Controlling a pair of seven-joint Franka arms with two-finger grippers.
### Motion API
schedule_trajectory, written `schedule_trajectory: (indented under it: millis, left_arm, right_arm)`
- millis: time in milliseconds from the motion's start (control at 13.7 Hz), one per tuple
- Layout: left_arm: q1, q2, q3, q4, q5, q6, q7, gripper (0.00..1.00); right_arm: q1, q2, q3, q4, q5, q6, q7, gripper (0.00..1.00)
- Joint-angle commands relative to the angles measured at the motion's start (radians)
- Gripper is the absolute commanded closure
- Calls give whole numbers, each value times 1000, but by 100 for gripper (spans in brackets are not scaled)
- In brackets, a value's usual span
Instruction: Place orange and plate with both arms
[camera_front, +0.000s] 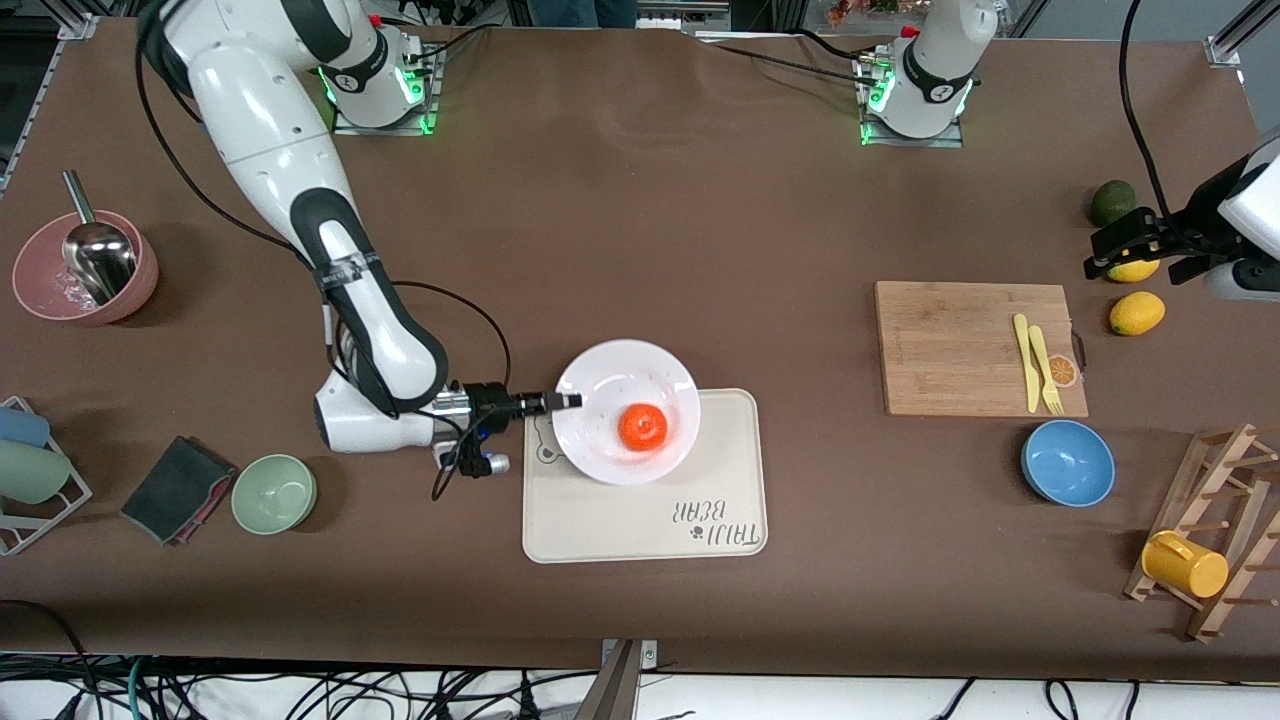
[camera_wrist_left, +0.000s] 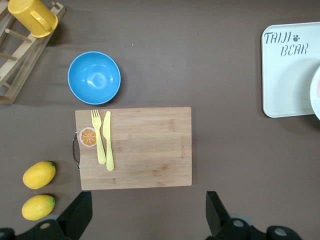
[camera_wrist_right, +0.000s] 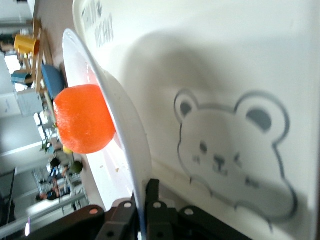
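Observation:
The white plate (camera_front: 612, 382) is held up partly over the cream bear tray (camera_front: 640, 510), with the orange (camera_front: 642, 426) in its shallow centre. My right gripper (camera_front: 570, 401) is shut on the plate's rim at the end toward the right arm. In the right wrist view the plate's rim (camera_wrist_right: 131, 145) runs between the fingers (camera_wrist_right: 152, 192), the orange (camera_wrist_right: 84, 119) sits on it, and the tray's bear drawing lies underneath. My left gripper (camera_front: 1130, 245) is open and empty, up over the lemons at the left arm's end. Its fingertips (camera_wrist_left: 80, 212) show over bare table beside the cutting board.
A wooden cutting board (camera_front: 980, 348) carries a yellow fork and knife. A blue bowl (camera_front: 1067, 462), two lemons (camera_front: 1137, 312), a dark green fruit (camera_front: 1112, 202) and a rack with a yellow cup (camera_front: 1185, 565) stand nearby. A green bowl (camera_front: 274, 493), dark cloth and pink bowl (camera_front: 85, 268) lie at the right arm's end.

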Motion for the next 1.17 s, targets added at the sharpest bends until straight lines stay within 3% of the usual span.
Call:
schedule_trajectory:
  millis: [0, 366, 440, 513, 806, 1099]
  left_arm:
    - [1, -8, 4, 5, -6, 0, 18, 0]
    - [1, -7, 4, 0, -6, 0, 18, 0]
    - [1, -7, 4, -2, -5, 0, 18, 0]
    - [-1, -7, 4, -2, -5, 0, 18, 0]
    - [1, -5, 4, -3, -5, 0, 18, 0]
    - [1, -4, 4, -3, -5, 1, 19, 0]
  right_arm:
    - [51, 113, 6, 181, 24, 109, 107, 100]
    - [56, 143, 6, 212, 32, 154, 158, 100]
    - [56, 146, 6, 213, 32, 165, 146, 79]
    - [57, 144, 6, 213, 30, 183, 140, 1]
    - [65, 112, -3, 212, -23, 182, 86, 0]
    - [68, 63, -3, 210, -428, 156, 95, 0]
